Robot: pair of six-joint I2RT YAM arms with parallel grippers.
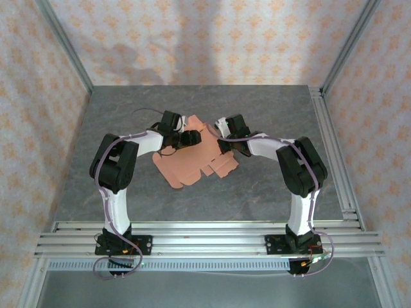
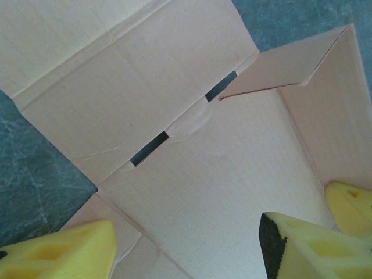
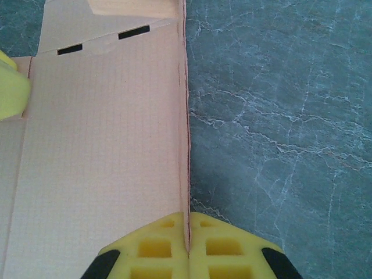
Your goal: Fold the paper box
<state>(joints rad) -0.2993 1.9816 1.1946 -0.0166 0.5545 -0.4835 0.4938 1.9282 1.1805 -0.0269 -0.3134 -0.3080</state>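
In the top external view, the paper box (image 1: 192,165) is lying near the middle of the grey marbled table (image 1: 141,201) as a largely flat salmon-pink die-cut sheet. The left gripper (image 1: 187,138) and the right gripper (image 1: 226,145) are both reaching onto its far part, and the arms are covering that part, so it is hard to tell from here which flaps are raised. In the left wrist view, the left gripper's yellow fingers (image 2: 64,253) are standing wide apart over a bare card panel and gripping nothing. Ahead, two dark slots (image 2: 149,148) are showing along a crease, and a corner flap (image 2: 279,70) is tilting up at the right. I cannot tell whether the panel beyond the slots is upright. In the right wrist view, the right gripper's pads (image 3: 157,250) are pinching the sheet's right-hand edge, which seems to be standing up as a thin wall between them. I am judging the fold as barely begun: one side is being raised, while the remaining walls, flaps and tabs are awaiting folding and tucking.
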